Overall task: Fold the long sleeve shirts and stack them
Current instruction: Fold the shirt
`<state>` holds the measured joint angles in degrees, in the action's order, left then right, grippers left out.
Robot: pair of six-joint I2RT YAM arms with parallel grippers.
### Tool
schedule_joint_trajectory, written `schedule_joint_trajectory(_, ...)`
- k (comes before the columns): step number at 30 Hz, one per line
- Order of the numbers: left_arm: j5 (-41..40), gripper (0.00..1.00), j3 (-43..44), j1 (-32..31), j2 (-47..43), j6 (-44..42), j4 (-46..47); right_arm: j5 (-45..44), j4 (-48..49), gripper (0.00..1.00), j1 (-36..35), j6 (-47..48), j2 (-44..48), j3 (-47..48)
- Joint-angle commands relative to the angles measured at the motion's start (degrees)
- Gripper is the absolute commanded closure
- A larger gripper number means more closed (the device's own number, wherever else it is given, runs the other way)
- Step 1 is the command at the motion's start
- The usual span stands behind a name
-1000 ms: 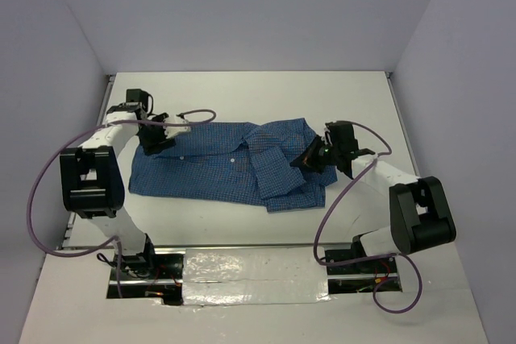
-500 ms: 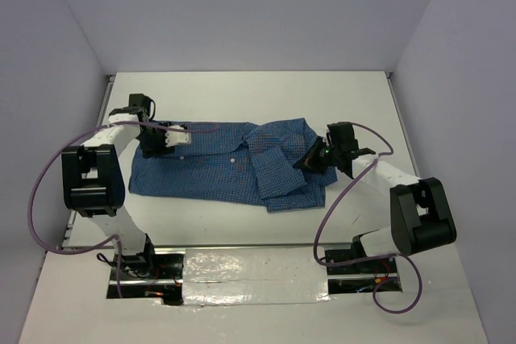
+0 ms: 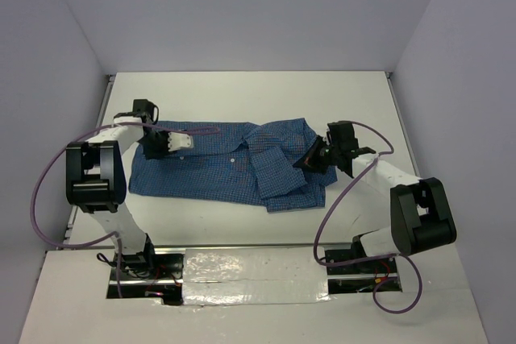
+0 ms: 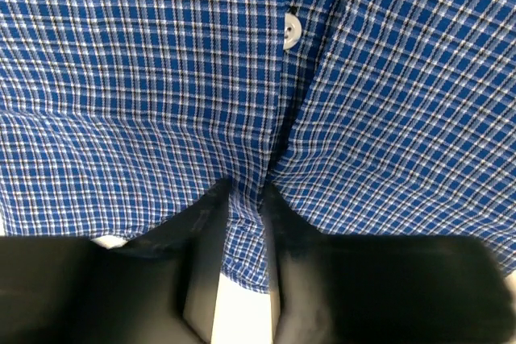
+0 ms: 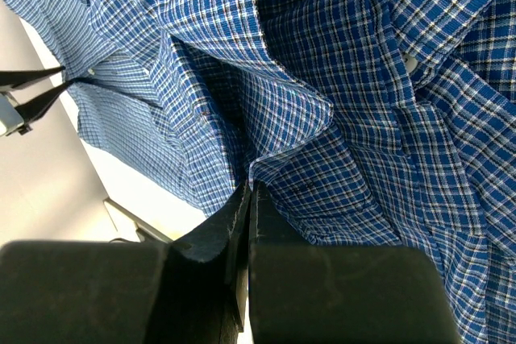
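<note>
1 long sleeve shirt in view, blue fine check. It lies spread on the white table between the 2 arms, flat on its left half and bunched in overlapping folds on its right.

Left gripper: 2 fingers almost closed, with a ridge of cloth at the shirt's edge pinched in the narrow gap. 1 white button sits beyond the tips.

Right gripper: 2 fingers pressed together, no gap visible. The tips bite a folded edge of cloth, which peaks at them.

Top view: left gripper at the shirt's far-left corner, right gripper at its right side.
</note>
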<state>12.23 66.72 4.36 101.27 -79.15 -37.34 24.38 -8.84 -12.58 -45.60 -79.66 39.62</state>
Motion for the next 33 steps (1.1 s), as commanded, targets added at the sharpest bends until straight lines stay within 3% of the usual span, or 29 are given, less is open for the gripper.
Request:
schedule_joint_trajectory(1,1.4,0.68,-0.5,-0.3,0.3,0.1,0.1,-0.7,-1.1,1.0,0.0,0.8,1.4,2.3)
schedule_joint_trajectory(3,1.5,0.83,-0.3,-0.3,0.2,0.6,0.3,-0.7,-1.2,1.0,0.1,0.9,1.6,2.2)
schedule_joint_trajectory(9,1.1,1.0,2.2,-0.3,0.4,0.2,-1.3,-0.9,-1.7,1.0,0.2,1.4,1.9,2.4)
schedule_joint_trajectory(16,0.3,1.0,6.9,0.2,1.2,2.6,-1.3,-1.7,-3.8,1.0,0.2,2.7,2.7,4.1)
schedule_joint_trajectory(25,-0.6,1.0,16.3,3.3,2.4,6.5,2.0,-1.1,-12.5,1.0,0.8,9.7,6.6,13.6)
schedule_joint_trajectory(29,-0.5,1.0,18.2,5.8,1.9,1.2,1.0,1.2,-17.1,1.0,0.7,12.2,9.3,13.4)
schedule_joint_trajectory(33,-1.2,1.0,13.1,6.1,-0.5,-4.9,2.4,3.4,-20.1,1.0,0.8,12.9,12.2,10.6)
